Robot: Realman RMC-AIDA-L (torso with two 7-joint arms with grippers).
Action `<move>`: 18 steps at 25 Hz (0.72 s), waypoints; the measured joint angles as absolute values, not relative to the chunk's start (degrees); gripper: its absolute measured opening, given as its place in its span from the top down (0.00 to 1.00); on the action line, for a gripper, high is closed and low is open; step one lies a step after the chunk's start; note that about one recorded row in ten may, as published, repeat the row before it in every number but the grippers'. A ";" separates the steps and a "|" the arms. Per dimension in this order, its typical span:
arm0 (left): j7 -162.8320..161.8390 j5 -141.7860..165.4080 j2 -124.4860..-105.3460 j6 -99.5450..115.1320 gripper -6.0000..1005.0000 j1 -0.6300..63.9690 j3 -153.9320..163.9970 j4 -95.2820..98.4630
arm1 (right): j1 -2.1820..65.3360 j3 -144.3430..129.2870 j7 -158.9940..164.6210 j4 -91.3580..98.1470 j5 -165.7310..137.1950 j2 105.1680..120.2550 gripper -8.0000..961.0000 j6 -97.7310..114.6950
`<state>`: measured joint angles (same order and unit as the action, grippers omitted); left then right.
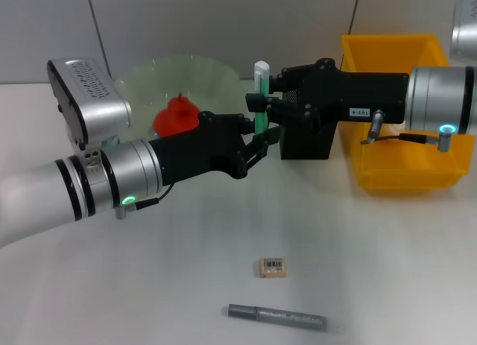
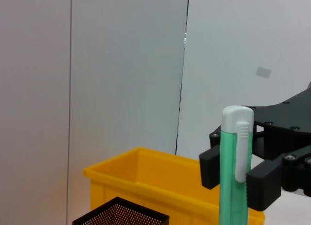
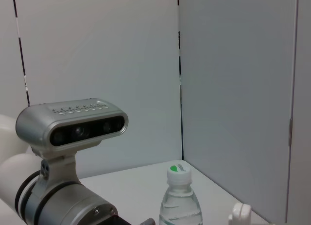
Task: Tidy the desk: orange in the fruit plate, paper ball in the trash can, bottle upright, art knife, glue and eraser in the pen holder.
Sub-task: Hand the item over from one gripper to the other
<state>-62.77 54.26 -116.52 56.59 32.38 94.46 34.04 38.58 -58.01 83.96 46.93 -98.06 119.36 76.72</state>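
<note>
The art knife (image 1: 261, 92), a slim translucent green body with a white end cap, is held upright in the air above the far middle of the worktop (image 1: 186, 285), just in front of the pen holder. It is being clamped across its upper part by the right gripper (image 1: 257, 103), whose black jaws are seen closing on both sides of it in the left wrist view. Its lower end is met by the left gripper (image 1: 256, 145), but whether that gripper is closed on it cannot be told. The knife's lower part is cut off in the left wrist view and covered by black gripper parts in the head view. The yellow trash can (image 1: 395, 173) is set at the far right corner, and much of its inside is hidden by the right arm. The pale green fruit plate (image 1: 186, 77) is found at the far edge, left of the middle, with a reddish-orange fruit (image 1: 177, 114) on it, partly covered by the left arm. The black mesh pen holder (image 1: 305, 140) is placed between plate and trash can, its opening masked by the right gripper. A clear bottle (image 3: 181, 200) with a white cap is seen upright in the right wrist view only, cut off below. Near the front edge, around the middle, a grey stick (image 1: 276, 316) is laid flat; what it is cannot be made out. The small tan eraser (image 1: 273, 267) is seen just behind it, apart from it.
</note>
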 joint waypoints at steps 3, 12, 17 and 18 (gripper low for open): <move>-62.91 55.26 -116.90 56.59 0.79 32.38 93.48 34.08 | 38.56 -58.00 83.48 46.79 -97.99 119.40 0.75 76.67; -63.64 56.44 -117.41 56.95 0.79 32.16 91.56 33.96 | 38.10 -58.04 82.60 46.45 -96.67 119.44 0.83 76.61; -63.85 56.54 -117.59 57.34 0.79 30.81 90.11 34.71 | 38.03 -57.97 82.54 46.41 -96.47 119.45 0.83 76.64; -63.86 56.54 -117.65 57.37 0.79 30.60 89.99 34.88 | 38.03 -57.97 82.54 46.41 -96.47 119.45 0.83 76.64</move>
<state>-63.86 56.54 -117.65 57.37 30.60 89.99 34.88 38.03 -57.97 82.54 46.41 -96.47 119.45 76.64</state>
